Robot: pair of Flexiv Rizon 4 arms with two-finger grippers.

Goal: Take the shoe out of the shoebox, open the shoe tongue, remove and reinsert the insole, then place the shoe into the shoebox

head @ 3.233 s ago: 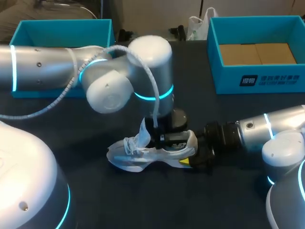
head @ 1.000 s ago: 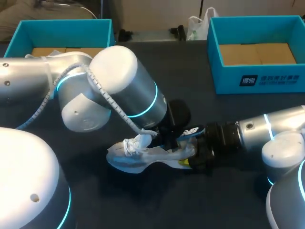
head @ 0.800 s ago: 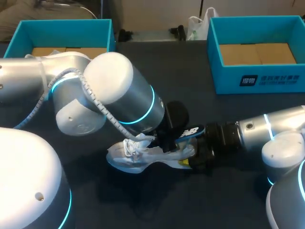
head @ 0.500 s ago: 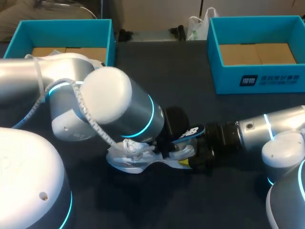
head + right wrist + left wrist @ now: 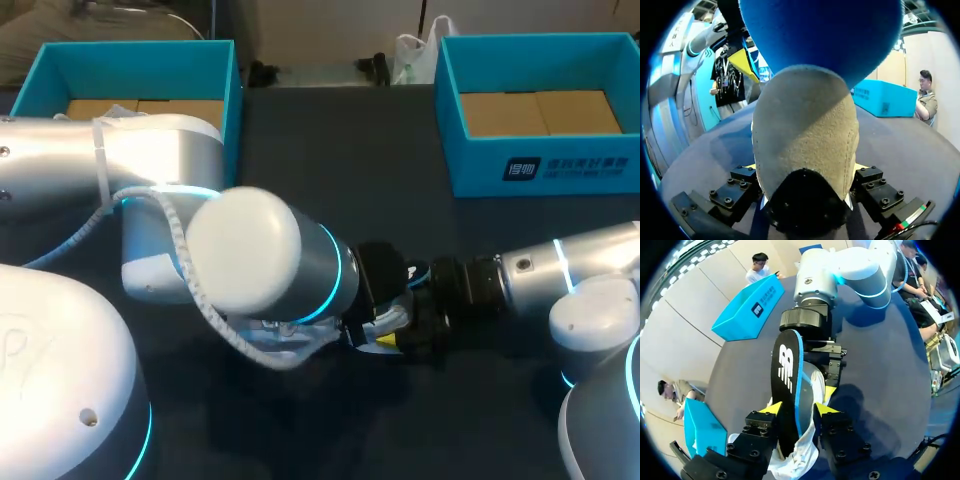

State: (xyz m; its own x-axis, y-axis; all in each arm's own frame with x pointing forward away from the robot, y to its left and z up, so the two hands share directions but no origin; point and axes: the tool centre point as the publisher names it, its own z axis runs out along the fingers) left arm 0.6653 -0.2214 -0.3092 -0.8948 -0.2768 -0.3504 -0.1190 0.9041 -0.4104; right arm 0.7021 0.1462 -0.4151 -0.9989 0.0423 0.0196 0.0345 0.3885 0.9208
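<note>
Gripping the shoe (image 5: 805,125) by its heel with the right gripper (image 5: 806,169), on the table (image 5: 330,150) between the two shoeboxes (image 5: 535,172). Pinching the black, blue-edged insole (image 5: 786,375) with the left gripper (image 5: 797,407), one end in the shoe

- You have a dark, matte table (image 5: 330,150) beneath everything; its surface shows bare across the far middle and along the near edge.
- At the table's far left corner stands 1 open teal box (image 5: 228,90), upright, with straight walls and its open side up.
- Brown cardboard (image 5: 140,108) lies flat on that box's floor, with 1 seam showing across it; its near part is hidden in the head view.
- In the left wrist view the same box sits at the table's edge, and you see only its teal outer wall there.
</note>
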